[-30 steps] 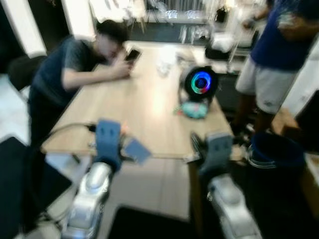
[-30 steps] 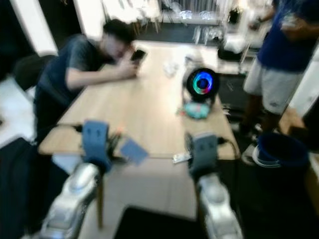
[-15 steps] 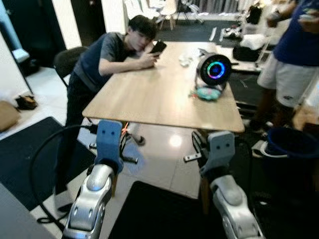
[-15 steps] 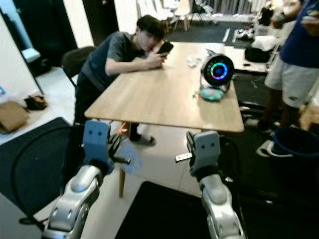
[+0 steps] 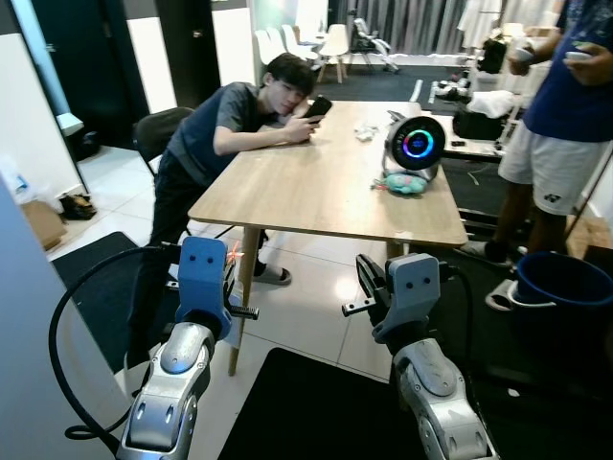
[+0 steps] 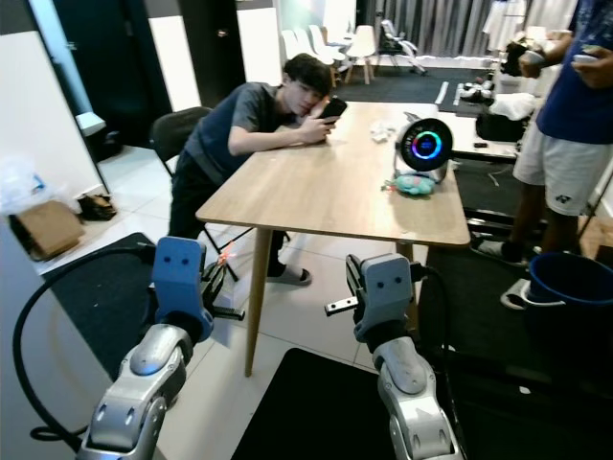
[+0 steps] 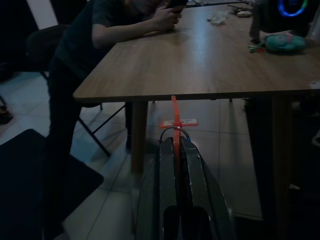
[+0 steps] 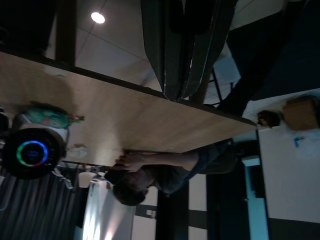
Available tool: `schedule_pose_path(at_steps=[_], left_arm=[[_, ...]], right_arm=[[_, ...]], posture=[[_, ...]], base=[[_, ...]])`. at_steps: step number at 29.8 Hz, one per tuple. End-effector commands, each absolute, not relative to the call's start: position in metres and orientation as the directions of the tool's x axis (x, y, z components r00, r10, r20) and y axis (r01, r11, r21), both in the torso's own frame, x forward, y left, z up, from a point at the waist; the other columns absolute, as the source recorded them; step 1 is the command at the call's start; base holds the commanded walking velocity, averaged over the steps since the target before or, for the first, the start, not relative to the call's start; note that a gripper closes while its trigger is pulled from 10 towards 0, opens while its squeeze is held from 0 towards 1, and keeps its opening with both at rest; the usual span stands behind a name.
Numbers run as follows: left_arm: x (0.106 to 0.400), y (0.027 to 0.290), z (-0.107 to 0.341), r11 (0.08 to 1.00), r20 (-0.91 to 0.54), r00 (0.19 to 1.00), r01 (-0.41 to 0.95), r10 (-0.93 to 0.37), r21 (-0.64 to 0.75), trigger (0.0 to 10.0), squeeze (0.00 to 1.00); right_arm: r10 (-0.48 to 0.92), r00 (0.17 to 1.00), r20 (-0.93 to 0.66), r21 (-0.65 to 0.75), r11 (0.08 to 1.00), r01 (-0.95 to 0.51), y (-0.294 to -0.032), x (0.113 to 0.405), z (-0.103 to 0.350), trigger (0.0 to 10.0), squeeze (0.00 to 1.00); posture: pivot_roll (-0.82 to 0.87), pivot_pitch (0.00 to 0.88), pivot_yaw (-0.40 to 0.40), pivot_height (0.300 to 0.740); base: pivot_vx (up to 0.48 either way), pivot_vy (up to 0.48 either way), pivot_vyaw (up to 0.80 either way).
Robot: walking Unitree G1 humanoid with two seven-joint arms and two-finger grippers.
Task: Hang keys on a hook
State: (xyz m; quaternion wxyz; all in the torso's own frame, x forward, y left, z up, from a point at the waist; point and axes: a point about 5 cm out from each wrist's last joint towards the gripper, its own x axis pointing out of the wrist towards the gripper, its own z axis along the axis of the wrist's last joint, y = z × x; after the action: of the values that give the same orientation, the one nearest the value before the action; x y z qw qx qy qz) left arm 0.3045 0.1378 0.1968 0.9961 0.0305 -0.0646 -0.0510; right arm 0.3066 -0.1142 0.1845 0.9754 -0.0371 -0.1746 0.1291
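- Left gripper (image 7: 176, 145) up in front of the chest, fingers (image 7: 167, 165) squeezed tight on an orange strap (image 7: 174, 120) with a small tag and a metal ring: the keys (image 7: 177, 131), poking out past the tips.
- Right gripper (image 8: 180, 95) also held up, just across from the left one, fingers (image 8: 162, 55) pressed together with nothing between them.
- Both grippers short of the near edge of the tabletop (image 5: 326, 187), over bare white tile floor (image 5: 306, 307).
- Dark mat (image 5: 306, 412) on the floor right below the arms, another dark mat (image 6: 86, 278) off to the left.
- Black cable (image 5: 77, 316) looping from the left arm down along a white wall panel (image 5: 29, 316) close on the left.
- Blue bucket (image 5: 565, 287) on the floor to the right, near the table corner.
- Open floor under the wooden table, between its legs (image 6: 257, 297).
- On the far right part of the tabletop, a round black speaker with a glowing ring (image 5: 416, 144), and a small green pouch (image 5: 402, 182) just in front of it.
- Person sitting (image 5: 225, 125) on the left side, leaning on the tabletop, holding a phone (image 5: 319, 105).
- Another person standing (image 5: 560, 115) on the right, in a blue shirt and white shorts.
- White chairs (image 5: 335, 43) and grey curtains far at the back.
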Motion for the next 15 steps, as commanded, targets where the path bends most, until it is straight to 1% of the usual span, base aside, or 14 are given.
schedule_pose_path(at_steps=[1,3,4,7,8,15], left_arm=[[0.3041,0.1386,0.1966,0.992,0.127,0.987,0.093,-0.103,0.081,10.0,0.0],[0.304,0.1386,0.1966,0.992,0.127,0.987,0.094,-0.103,0.082,10.0,0.0],[0.3038,0.1385,0.1965,0.992,0.126,0.987,0.094,-0.104,0.082,10.0,0.0],[0.3036,0.1382,0.1965,0.992,0.126,0.986,0.096,-0.106,0.083,10.0,0.0],[0.3035,0.1381,0.1964,0.992,0.126,0.986,0.096,-0.106,0.084,10.0,0.0],[0.3033,0.1378,0.1961,0.992,0.125,0.986,0.097,-0.107,0.084,10.0,0.0]], right_arm=[[0.274,0.907,0.319,-0.12,0.961,-0.249,-0.1125,0.3064,0.1805,10.0,0.0],[0.275,0.907,0.318,-0.12,0.961,-0.25,-0.1123,0.3063,0.1805,10.0,0.0],[0.276,0.907,0.318,-0.12,0.961,-0.251,-0.1122,0.3063,0.1804,10.0,0.0],[0.279,0.906,0.317,-0.121,0.96,-0.253,-0.112,0.3062,0.1803,10.0,0.0],[0.28,0.906,0.318,-0.121,0.959,-0.255,-0.112,0.3062,0.1803,10.0,0.0],[0.286,0.904,0.317,-0.121,0.958,-0.26,-0.1111,0.3061,0.1801,10.0,0.0]], posture=[[0.06,0.104,0.038,0.74],[0.06,0.104,0.038,0.74],[0.06,0.104,0.038,0.74],[0.06,0.103,0.037,0.74],[0.06,0.103,0.037,0.74],[0.06,0.101,0.037,0.74]], base=[[0.0,0.0,0.0],[0.0,0.0,0.51],[0.0,0.0,0.0],[0.0,0.0,0.41],[0.0,0.0,-0.6],[0.0,0.0,0.0]])
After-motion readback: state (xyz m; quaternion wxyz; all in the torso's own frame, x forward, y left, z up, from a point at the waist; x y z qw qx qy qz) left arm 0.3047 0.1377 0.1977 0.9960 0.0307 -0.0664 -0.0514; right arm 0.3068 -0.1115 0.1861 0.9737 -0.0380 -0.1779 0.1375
